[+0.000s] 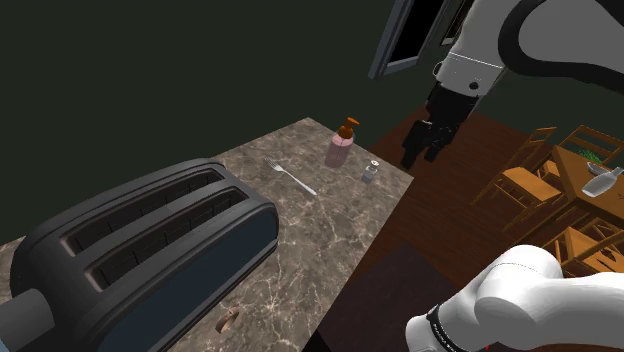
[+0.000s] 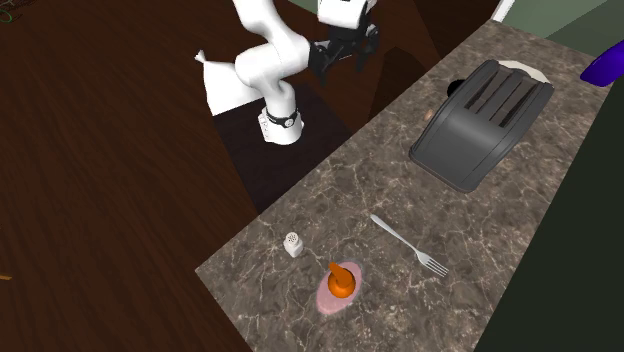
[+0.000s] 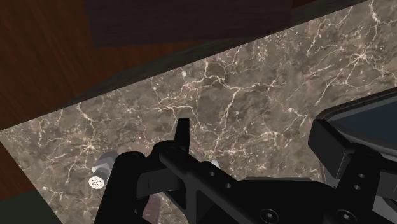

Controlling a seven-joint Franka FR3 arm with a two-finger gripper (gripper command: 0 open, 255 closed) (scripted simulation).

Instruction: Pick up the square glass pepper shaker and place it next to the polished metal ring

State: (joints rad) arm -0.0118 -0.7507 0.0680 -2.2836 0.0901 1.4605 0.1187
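1. The marble counter point(image 1: 330, 215) carried it all, the toaster point(image 1: 140, 260) taking up its near end.
2. The gripper point(image 1: 424, 142) hung off the counter's edge, claw wide and empty; this looked like the approach.
3. The pepper shaker point(image 1: 371, 172) stood upright near the soap bottle point(image 1: 341, 143); next came a descent over it.
4. The ring point(image 1: 228, 320) lay beside the toaster, its finish hard to make out.

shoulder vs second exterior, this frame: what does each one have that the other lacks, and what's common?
Shoulder view's extras: a wooden dining table and chairs on the right. Second exterior view's extras: the arm's stand and a purple shape at the right edge. Shared: toaster, fork, pink pump bottle, shaker, open gripper, counter.
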